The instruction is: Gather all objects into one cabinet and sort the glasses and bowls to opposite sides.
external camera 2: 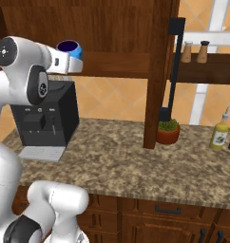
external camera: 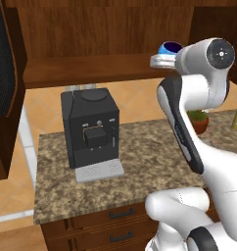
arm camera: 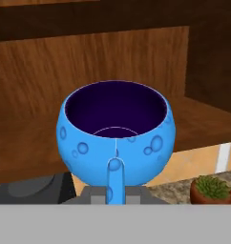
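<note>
A: One item in the jaws. State of grip?

B: Jaws closed on the handle of the blue cup [arm camera: 115, 138]; the gripper [arm camera: 115, 193] holds it from below the handle, cup upright, mouth up.

A: Location of the cup?

B: Held in the air at the front edge of the cabinet [external camera: 91, 68] shelf, above the coffee machine [external camera: 91, 130]. From the right base view the cup [external camera 2: 69, 48] sits just ahead of the arm's wrist, level with the shelf.

A: Handling notes?

B: Judged stiff, light, probably ceramic, so breakable if dropped or knocked against the shelf lip. The glazed surface looks slippery. The handle is the one narrow part; the round body looks too wide and smooth for a sure pinch. Hung by the handle alone, it could swing or tilt.

A: Appearance?

B: Squat, round-bellied, bright blue with raised bubble-like spots, dark purple inside, a pale ring at the bottom, thin light rim.

A: Surroundings?

B: Speckled stone counter [external camera 2: 136, 156], small potted plant [external camera 2: 168, 131], bottle [external camera 2: 220, 133] far right.
</note>
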